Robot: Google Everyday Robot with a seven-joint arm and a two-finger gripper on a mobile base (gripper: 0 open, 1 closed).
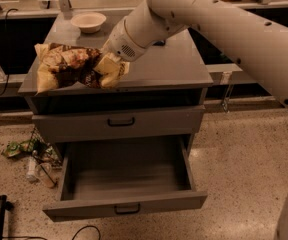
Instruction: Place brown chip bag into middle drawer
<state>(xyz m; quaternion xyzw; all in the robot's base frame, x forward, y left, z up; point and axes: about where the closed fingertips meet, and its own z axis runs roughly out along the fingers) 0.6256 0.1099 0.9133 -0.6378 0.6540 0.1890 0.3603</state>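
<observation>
The brown chip bag [69,66], crinkled cream-tan with dark brown patches, is held up over the front left of the grey cabinet top [174,69]. My gripper [109,64] is at the bag's right end, shut on the crumpled foil, with the white arm reaching in from the upper right. The middle drawer [159,203] is pulled wide open below, and its grey inside shows nothing in it. It sits straight beneath the bag and the gripper.
The upper drawer front [149,120] with a black handle is shut. A white bowl [88,21] stands at the back of the cabinet top. Wrappers and bottles [31,156] lie on the floor left of the cabinet. A black object and cable [1,215] lie at bottom left.
</observation>
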